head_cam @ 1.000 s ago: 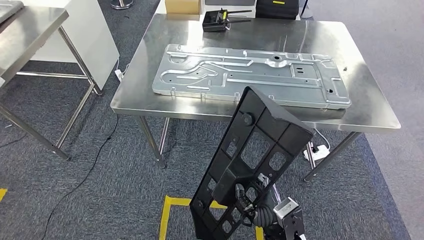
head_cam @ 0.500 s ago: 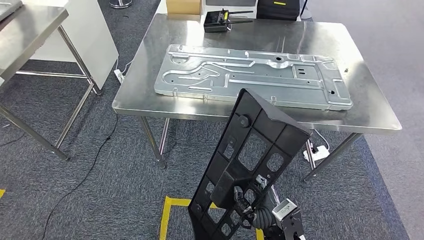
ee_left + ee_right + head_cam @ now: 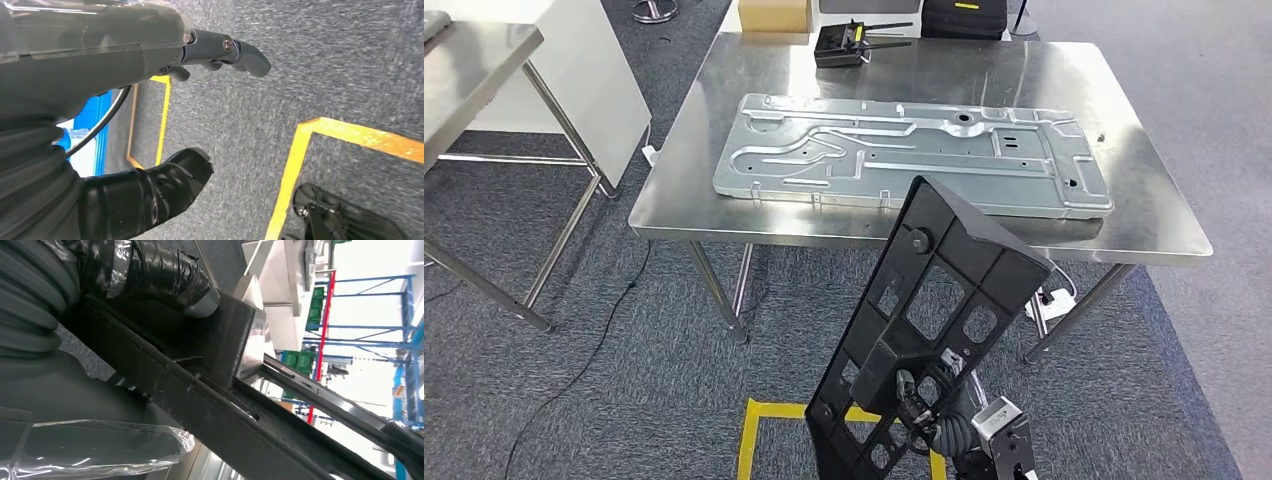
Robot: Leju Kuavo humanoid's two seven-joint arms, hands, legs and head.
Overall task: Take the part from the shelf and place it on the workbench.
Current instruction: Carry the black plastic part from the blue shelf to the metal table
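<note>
right robot hand | grips part | black, ribbed, cut-out frame

A big black part with many holes is standing up tall in the lower middle of the frame. The right hand is gripping it near its bottom end, low in the frame. Its top end is leaning over the front edge of the shiny workbench in the upper middle. A flat silver metal plate is lying on the workbench. A yellow line is running across the grey carpet at the bottom
</note>
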